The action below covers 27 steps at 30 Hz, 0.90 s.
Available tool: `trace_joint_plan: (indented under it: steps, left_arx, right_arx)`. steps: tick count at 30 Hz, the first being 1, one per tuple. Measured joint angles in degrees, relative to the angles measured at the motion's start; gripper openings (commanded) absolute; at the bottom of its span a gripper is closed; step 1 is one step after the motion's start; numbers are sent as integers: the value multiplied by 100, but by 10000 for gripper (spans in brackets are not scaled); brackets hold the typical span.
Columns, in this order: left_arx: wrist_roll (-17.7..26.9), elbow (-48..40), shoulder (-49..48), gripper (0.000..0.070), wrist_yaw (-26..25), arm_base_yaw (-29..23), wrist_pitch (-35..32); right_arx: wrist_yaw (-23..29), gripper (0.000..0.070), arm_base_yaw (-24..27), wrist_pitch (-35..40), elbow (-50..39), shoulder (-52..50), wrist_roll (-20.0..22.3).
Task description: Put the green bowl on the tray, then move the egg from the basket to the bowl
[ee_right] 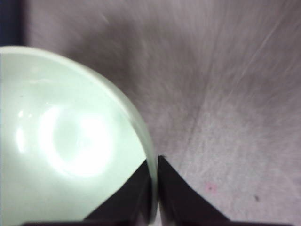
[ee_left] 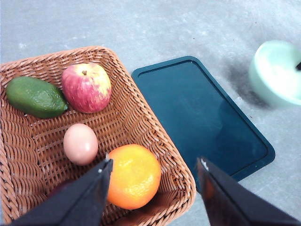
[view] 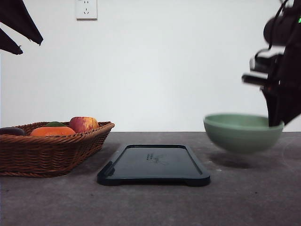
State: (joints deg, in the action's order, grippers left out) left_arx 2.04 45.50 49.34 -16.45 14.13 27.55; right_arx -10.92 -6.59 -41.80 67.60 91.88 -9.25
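The green bowl (view: 241, 132) hangs blurred a little above the table, to the right of the tray (view: 154, 165), with its shadow below it. My right gripper (view: 275, 121) is shut on the bowl's right rim; in the right wrist view its fingers (ee_right: 141, 193) pinch the rim of the bowl (ee_right: 70, 141). The egg (ee_left: 80, 143) lies in the basket (ee_left: 141, 117) between an apple and an orange. High above the basket, my left gripper (ee_left: 154, 167) is open and empty. Its dark fingers (view: 19, 23) show at the front view's top left, above the basket (view: 51, 150).
The basket also holds a red apple (ee_left: 87, 87), an avocado (ee_left: 35, 96) and an orange (ee_left: 134, 176). The tray (ee_left: 202, 117) lies just right of the basket, and the bowl (ee_left: 277, 73) is to the tray's right. A wall stands behind the table.
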Motion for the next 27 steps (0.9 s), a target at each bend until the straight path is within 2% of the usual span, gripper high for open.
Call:
trace_joint_plan:
  steps: [7,18,27]
  left_arx:
    - [0,0,0,362,0,0,0]
    - [0,-1,0,362,0,0,1]
    - [0,0,0,362,0,0,0]
  right_arx:
    - [2,0,-385,-654,661,-86,149]
    - [24,0,-1246,-673,2008,110,156]
    - [40,0,-1668,-678,2224,735,150]
